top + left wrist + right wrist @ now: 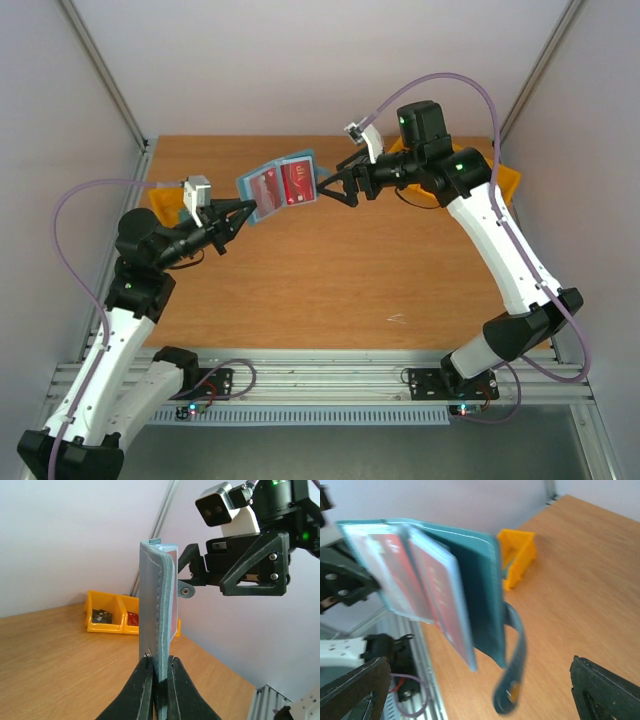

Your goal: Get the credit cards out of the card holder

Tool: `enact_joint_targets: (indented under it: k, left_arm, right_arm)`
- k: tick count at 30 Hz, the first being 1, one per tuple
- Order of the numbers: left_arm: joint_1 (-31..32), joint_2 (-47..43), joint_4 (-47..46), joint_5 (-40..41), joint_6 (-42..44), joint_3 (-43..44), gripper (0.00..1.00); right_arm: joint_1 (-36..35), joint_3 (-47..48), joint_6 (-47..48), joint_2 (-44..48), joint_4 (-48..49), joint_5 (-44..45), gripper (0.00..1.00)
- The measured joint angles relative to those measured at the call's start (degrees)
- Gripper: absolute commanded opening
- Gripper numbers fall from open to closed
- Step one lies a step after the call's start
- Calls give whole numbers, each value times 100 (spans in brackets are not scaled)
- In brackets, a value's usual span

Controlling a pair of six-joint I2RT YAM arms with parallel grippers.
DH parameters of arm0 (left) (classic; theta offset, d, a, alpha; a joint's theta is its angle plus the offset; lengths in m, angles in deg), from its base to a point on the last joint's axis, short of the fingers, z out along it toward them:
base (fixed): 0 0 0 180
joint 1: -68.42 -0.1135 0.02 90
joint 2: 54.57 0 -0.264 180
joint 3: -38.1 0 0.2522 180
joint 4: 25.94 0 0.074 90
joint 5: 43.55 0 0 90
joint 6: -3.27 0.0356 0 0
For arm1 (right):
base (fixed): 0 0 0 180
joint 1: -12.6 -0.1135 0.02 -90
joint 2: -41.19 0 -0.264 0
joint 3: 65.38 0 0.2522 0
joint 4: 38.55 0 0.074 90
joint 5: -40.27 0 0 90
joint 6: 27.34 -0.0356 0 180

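Note:
My left gripper [248, 210] holds the teal card holder [296, 158] up in the air over the table's back half, shut on its lower left edge. The holder hangs open, and red credit cards [283, 188] show through its clear sleeves. In the left wrist view the card holder [156, 605] stands edge-on, pinched between my left gripper's [159, 674] fingers. My right gripper [326, 188] is open just right of the holder, touching nothing. In the right wrist view the red credit cards [434, 587] sit in their sleeves, a strap with a snap [514, 677] dangles, and my right gripper [480, 692] gapes wide.
A yellow bin [163, 200] sits at the table's left edge behind my left arm, and another [506, 178] at the right edge behind my right arm. The left wrist view shows yellow bins [107, 616] holding small dark and red items. White walls enclose the table.

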Motion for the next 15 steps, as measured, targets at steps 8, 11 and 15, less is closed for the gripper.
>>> enact_joint_targets:
  k: [8, 11, 15]
  left_arm:
    - [0, 2, -243, -501, -133, 79, 0]
    - [0, 2, -299, -614, -188, 79, 0]
    - [0, 0, -313, -669, -240, 79, 0]
  right_arm:
    - [-33, 181, 50, -203, 140, -1023, 96]
    - [-33, 308, -24, -417, 267, -1274, 75]
    - [-33, 433, -116, -656, 323, -1720, 31]
